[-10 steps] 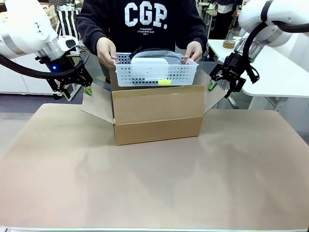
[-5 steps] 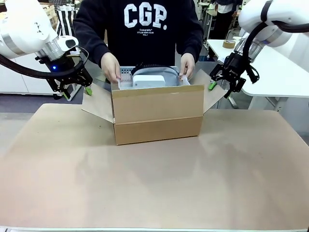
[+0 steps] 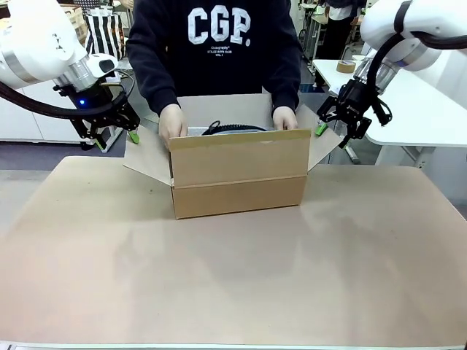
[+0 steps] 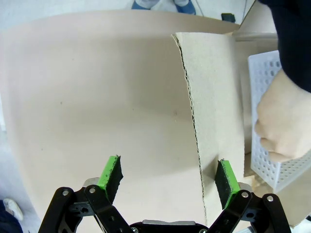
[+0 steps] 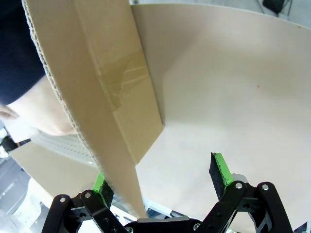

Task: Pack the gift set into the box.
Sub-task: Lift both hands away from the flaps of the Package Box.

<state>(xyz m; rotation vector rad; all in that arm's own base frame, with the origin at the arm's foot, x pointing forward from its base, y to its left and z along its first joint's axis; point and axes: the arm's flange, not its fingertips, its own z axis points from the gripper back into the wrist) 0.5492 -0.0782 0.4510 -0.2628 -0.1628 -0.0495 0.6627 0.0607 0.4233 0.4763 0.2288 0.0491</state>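
Front view is showing the person's hands (image 3: 173,122) reaching into the box (image 3: 239,171), which is sitting between the two grippers on the table (image 3: 233,277). The left gripper (image 3: 115,138) is hovering with its jaws wide apart just outside one side flap (image 4: 214,97). In the left wrist view that flap's torn edge is running up between the fingers, and the white basket (image 4: 265,68) of the gift set is lying beyond the flap. The right gripper (image 3: 336,131) is likewise spread and empty, with the opposite flap (image 5: 97,73) passing close by one pad; whether they are touching I cannot tell.

Doing this step well probably means keeping both grippers parted and clear of the hands, only bracing the flaps outward.

The box is opening upward, its long axis stretching from one gripper toward the other.
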